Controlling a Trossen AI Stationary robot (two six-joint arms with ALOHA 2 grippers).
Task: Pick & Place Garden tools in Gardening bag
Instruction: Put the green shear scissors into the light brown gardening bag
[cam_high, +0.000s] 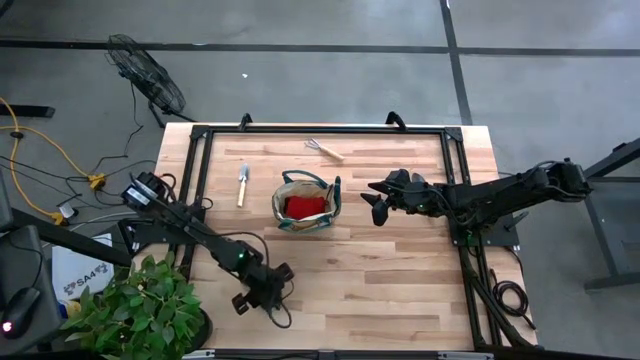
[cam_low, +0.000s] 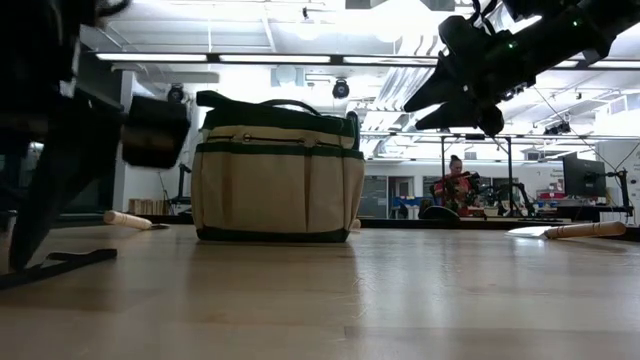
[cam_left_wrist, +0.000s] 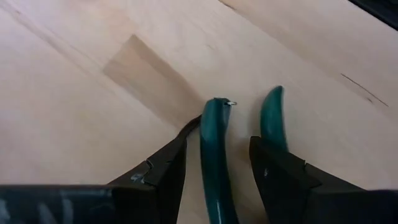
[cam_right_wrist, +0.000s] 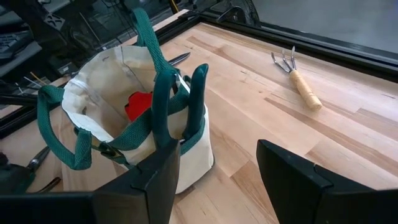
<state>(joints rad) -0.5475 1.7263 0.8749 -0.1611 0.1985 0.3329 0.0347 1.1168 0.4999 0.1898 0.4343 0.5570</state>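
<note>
The right pincer hangs just beside the gardening bag, pinching a pair of teal-handled pruning shears by one handle only, so the tool could swing or slip out and drop on the table rather than into the bag's mouth; the upright loop handles could also snag it. The left pincer, low near the table's front edge, is spread around a pair of teal-handled pruning shears, and an off-centre closing might skid them away. A red glove already lies inside the bag, while a trowel and a rake wait behind it. The pale wood looks smooth. Beyond it lie concrete floor, a fan, a plant, and a person at far benches.
</note>
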